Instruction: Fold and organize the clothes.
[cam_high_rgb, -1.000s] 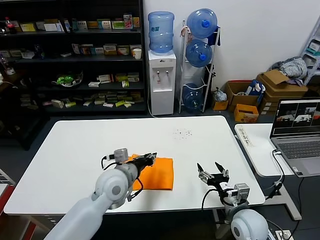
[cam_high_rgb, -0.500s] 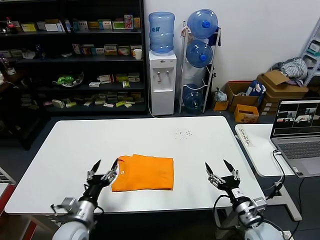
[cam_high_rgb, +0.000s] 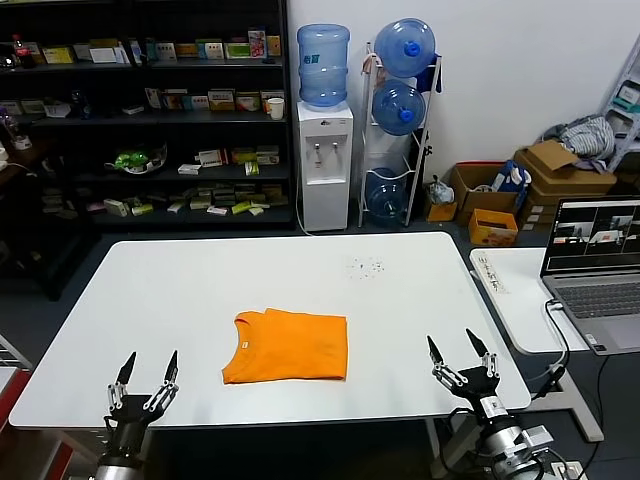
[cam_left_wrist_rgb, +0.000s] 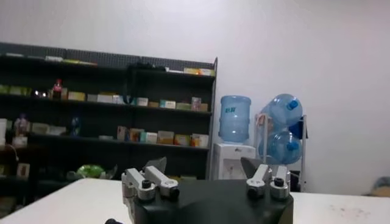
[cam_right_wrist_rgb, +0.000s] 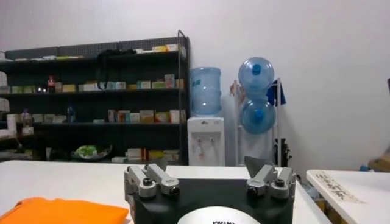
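Orange T-shirt folded into a neat flat block, lying near the middle of the white table, a bit toward the near edge. Collar end (the rounded bit) on the robot's left side. Also seen as an orange strip low down in the right wrist view, flat on the table top.

Left gripper low at the near left edge of the table, well apart from the shirt, fingers spread wide and pointing up, nothing between them. Right gripper low at the near right edge, also well apart from the shirt, fingers spread wide and holding nothing. Both sets of fingers apart in the wrist views too.

Behind the table: dark shelves full of small boxes, a white water cooler with a blue bottle on top, and a rack of blue water bottles just beside it. Off to the right, a laptop open on a side table, and cardboard boxes on the floor.
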